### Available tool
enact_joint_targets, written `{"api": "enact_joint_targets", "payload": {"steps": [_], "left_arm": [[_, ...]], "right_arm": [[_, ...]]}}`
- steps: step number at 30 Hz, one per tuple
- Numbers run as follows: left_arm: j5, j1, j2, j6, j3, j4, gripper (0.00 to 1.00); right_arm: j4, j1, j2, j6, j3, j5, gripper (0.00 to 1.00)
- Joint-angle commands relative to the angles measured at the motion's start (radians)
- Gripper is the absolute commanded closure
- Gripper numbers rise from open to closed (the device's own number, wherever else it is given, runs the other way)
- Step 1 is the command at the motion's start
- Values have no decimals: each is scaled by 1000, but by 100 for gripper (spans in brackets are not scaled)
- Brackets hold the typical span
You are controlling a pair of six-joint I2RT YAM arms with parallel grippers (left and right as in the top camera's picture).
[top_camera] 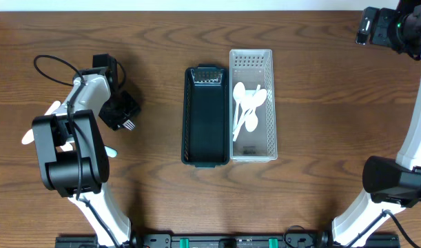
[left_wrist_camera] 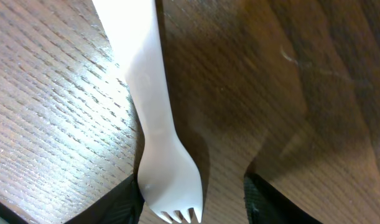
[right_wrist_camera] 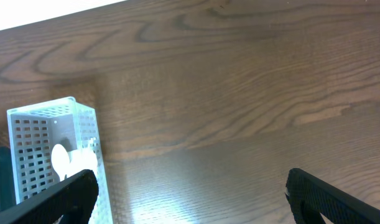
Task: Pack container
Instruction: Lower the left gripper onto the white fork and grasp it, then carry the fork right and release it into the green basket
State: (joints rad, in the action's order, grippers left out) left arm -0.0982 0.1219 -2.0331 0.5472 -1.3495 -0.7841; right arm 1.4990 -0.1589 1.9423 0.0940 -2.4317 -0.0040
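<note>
- The white plastic fork (left_wrist_camera: pixel 155 118) lies flat on the counter (top_camera: pixel 320 103) at your left, well apart from both baskets. From overhead you see only its tines (top_camera: pixel 127 125) poking out from under the arm.
- Your left end effector (left_wrist_camera: pixel 193 199) is low over the fork and released. The fork head sits between the dark fingers (left_wrist_camera: pixel 124 202), against one of them and clear of the other.
- At mid-counter the dark basket (top_camera: pixel 187 117) stands touching the clear perforated basket (top_camera: pixel 271 103), long sides together.
- White spoons (top_camera: pixel 248 103) lie in a loose bunch in the clear basket. Something small and pale lies at the dark basket's far end, too small to identify.
- Your right end effector (right_wrist_camera: pixel 190 193) hangs at the far right corner, released, its fingers spread wide and holding nothing. The clear basket (right_wrist_camera: pixel 34 134) shows at the left edge of its view.
</note>
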Motion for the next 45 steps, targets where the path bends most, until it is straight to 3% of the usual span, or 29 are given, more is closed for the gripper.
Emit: {"api": "enact_joint_targets", "payload": {"steps": [1, 5, 13, 19, 24, 25, 31, 37, 45], "left_arm": [[-15, 2, -8, -3, 21, 5, 48], [-15, 2, -8, 5, 21, 6, 49], [-15, 2, -8, 5, 21, 9, 69], [-15, 2, -8, 5, 21, 8, 72], [-15, 2, -8, 5, 21, 8, 81], [-15, 2, -8, 5, 20, 8, 87], [-7, -9, 22, -35, -39, -91, 94], [93, -108, 168, -111, -102, -191, 94], [113, -364, 421, -121, -117, -206, 94]], "right_arm": [[1, -6, 7, -14, 1, 3, 1], [1, -6, 7, -13, 3, 3, 1], [1, -6, 8, -13, 7, 3, 1], [1, -6, 8, -14, 7, 3, 1], [1, -6, 8, -13, 7, 3, 1], [1, -6, 8, -13, 7, 3, 1], [0, -6, 8, -13, 7, 3, 1], [-1, -6, 8, -13, 7, 3, 1], [1, -6, 8, -13, 7, 3, 1]]}}
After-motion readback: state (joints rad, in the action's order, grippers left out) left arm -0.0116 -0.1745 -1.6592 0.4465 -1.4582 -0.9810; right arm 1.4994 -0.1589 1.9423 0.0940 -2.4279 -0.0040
